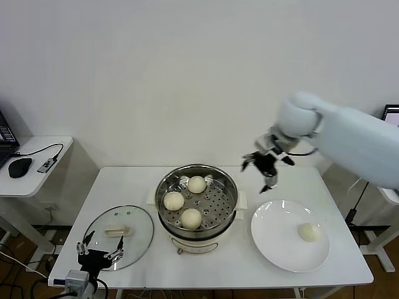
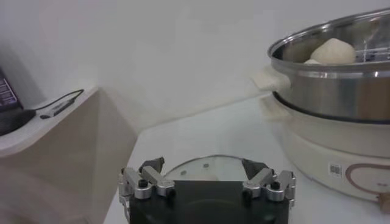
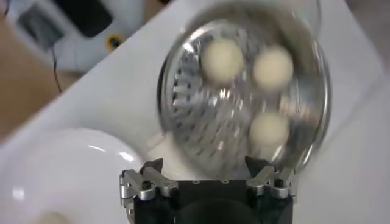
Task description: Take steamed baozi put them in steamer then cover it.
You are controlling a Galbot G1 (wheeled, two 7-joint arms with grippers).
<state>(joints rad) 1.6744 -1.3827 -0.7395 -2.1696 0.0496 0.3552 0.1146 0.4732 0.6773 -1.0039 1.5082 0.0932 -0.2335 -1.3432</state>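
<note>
Right hand: the right hand [image 1: 267, 169] hung in the air in the middle right of the head view, above the tabletop [image 1: 124, 180] between the steamer [image 1: 197, 205] and the plate [image 1: 280, 246]. Its fingers were spread wide and held nothing. In its own wrist view the right hand [image 3: 207, 176] looked down on the steamer [image 3: 244, 91].

Left hand: the left hand [image 1: 100, 254] sat low in the lower left of the head view, at the near edge of the lid [image 1: 140, 230]. Its fingers were open and held nothing. In its own wrist view the left hand [image 2: 207, 178] had the lid [image 2: 204, 167] just past its fingers.

Buns in the steamer: three buns lay on the tray with holes. One bun [image 1: 197, 184] was at the back, one bun [image 1: 174, 200] was on the left, and one bun [image 1: 191, 218] was at the front.

Last bun: one bun [image 1: 308, 232] lay on the white plate, in the lower right of the head view, toward the plate's right side.

Steamer: it stood open in the middle of the tabletop, shiny on top with a cream base.

Lid: the glass lid lay flat on the tabletop, left of the steamer, apart from it.

Side desk: a small desk [image 1: 37, 165] stood at the left edge with a black mouse [image 1: 20, 166] on it.
</note>
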